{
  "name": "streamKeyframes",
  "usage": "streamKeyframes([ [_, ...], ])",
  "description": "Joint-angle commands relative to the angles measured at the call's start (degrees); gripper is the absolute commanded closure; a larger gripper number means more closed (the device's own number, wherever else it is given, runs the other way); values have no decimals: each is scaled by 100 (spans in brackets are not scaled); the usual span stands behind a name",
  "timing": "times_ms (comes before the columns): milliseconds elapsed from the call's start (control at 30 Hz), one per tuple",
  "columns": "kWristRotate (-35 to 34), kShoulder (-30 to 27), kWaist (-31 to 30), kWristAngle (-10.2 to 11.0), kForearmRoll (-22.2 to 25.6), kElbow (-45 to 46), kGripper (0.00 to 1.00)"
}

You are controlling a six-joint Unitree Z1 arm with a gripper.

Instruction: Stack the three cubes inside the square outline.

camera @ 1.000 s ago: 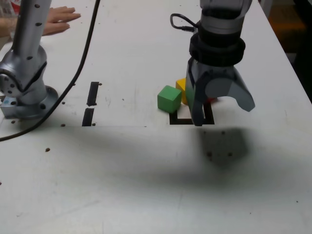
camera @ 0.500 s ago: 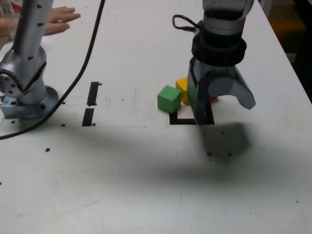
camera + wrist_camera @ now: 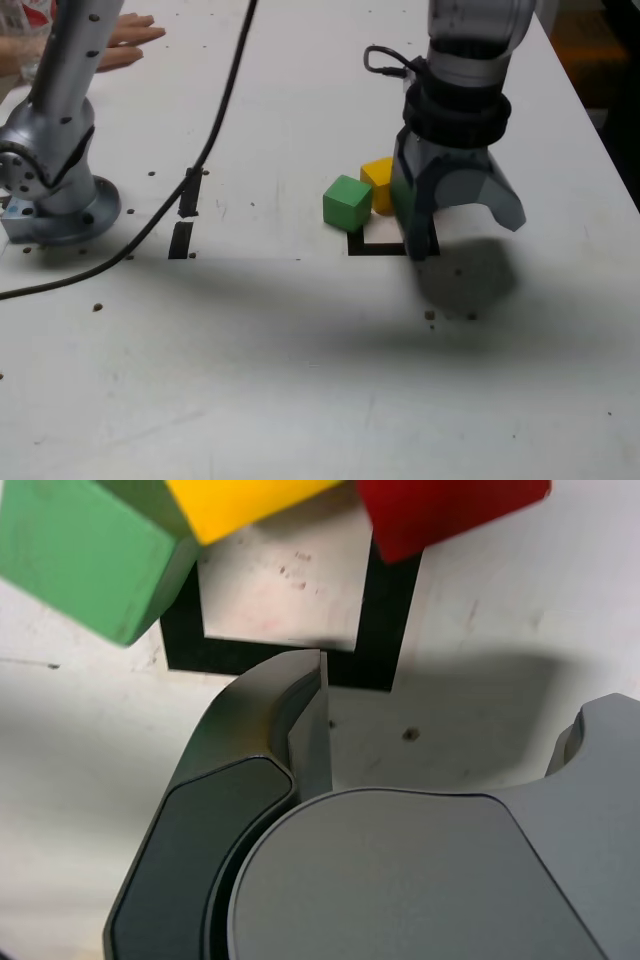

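Clock face as in the exterior view, centred on the square outline (image 3: 385,250). Green cube (image 3: 347,204) at ten o'clock and yellow cube (image 3: 378,185) at eleven, both apparently kept around the frame to spare its middle, probably for a stack's base. Red cube (image 3: 450,510) hidden behind the gripper (image 3: 463,232) in the exterior view; in the wrist view, lying past the yellow one from the green, over a corner of the outline; by that order, roughly one o'clock. No stacking done. Jaws spread wide, nothing between them, presumably ready to receive a cube. Arm (image 3: 470,60) coming in from twelve o'clock, wrist bent downward, fingertips toward three o'clock, one overlapping the frame's side in view. Likely need: a shift toward twelve before closing, with care against nudging neighbouring cubes.
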Motion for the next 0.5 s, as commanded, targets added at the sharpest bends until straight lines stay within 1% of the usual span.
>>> streamKeyframes([
  [0,26,18,58,-7,-21,-20,10],
  [467,193,103,449,22,-67,7,10],
])
